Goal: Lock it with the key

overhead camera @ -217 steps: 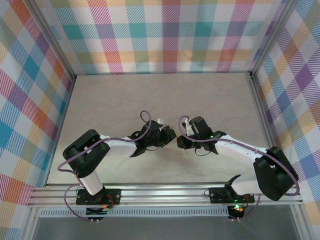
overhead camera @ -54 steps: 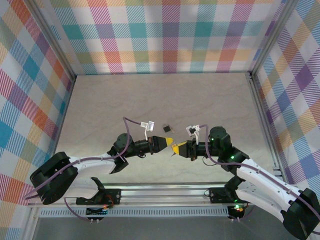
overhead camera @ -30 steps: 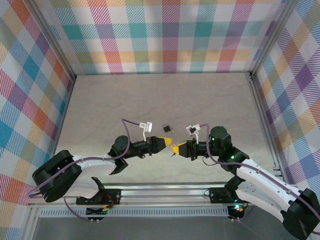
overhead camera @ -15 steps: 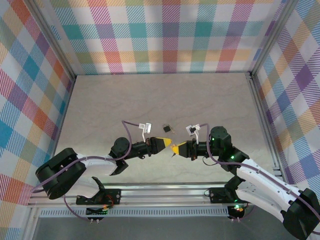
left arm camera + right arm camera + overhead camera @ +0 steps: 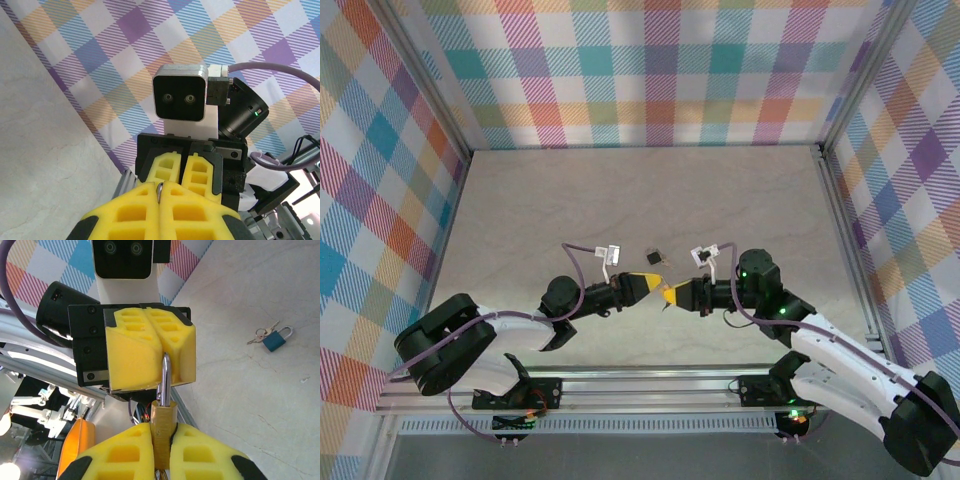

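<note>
Left arm [image 5: 510,325] shifted, right jaws grip padlock [image 5: 162,434]

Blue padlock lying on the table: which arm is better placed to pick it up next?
Probably left. The left pincer only pinches the brass padlock's shackle, while the right pincer holds its body, so left could release and reach the blue padlock.
</note>
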You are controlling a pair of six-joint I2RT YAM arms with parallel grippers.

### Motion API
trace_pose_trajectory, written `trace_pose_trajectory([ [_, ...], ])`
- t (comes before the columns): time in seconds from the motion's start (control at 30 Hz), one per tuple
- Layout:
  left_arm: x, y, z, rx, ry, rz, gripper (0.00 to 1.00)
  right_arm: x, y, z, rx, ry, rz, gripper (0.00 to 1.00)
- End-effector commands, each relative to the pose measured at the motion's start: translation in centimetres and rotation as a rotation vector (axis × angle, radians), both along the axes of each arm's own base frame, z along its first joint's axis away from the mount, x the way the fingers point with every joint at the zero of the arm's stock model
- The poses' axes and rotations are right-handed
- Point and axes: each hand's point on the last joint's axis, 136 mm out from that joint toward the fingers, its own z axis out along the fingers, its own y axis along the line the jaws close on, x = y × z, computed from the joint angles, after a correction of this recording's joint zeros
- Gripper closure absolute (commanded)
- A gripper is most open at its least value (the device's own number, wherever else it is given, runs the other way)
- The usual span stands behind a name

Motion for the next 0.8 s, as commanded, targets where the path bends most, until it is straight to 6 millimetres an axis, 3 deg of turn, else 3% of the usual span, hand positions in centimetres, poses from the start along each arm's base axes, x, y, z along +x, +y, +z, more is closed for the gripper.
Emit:
trace_pose_trajectory([
  [0.0,-0.7,-0.1,-4.1,0.107,0.066,-0.018,1.0,1.2,0.1,8.0,0.175,-0.236,-0.035,1.0],
  [0.3,-1.6,-0.8,-3.9,0.106,0.043,-0.046,1.0,2.2,0.3,8.3,0.185,-0.239,-0.058,1.0],
  [0.6,-1.7,-0.1,-2.6,0.125,-0.028,-0.014,1.0,1.4,0.3,7.7,0.176,-0.226,-0.018,1.0],
  [0.77,-1.4,0.4,-1.7,0.14,-0.063,0.013,0.88,0.6,0.0,7.7,0.178,-0.23,0.002,1.0],
])
